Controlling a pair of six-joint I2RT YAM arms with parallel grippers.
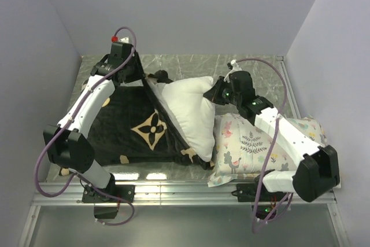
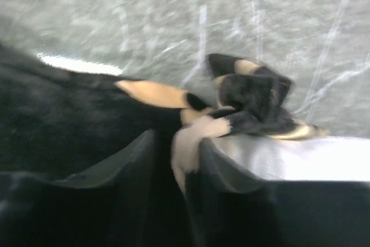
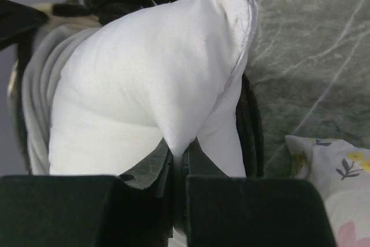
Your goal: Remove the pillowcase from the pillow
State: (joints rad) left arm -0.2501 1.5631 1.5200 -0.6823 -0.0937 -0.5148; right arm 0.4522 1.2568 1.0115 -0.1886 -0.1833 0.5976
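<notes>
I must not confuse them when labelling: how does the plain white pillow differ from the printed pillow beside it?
The plain white pillow has no print; the printed pillow shows pastel animals and plants. The plain white pillow is partly inside the black pillowcase; the printed pillow lies outside it. The right gripper is shut on the plain white pillow; nothing grips the printed pillow. Both are soft with white cloth.

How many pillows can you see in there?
2. The plain white pillow is in the middle, half out of the black pillowcase, with its corner pinched by the right gripper. The printed pillow lies just right of it. I see no others.
</notes>
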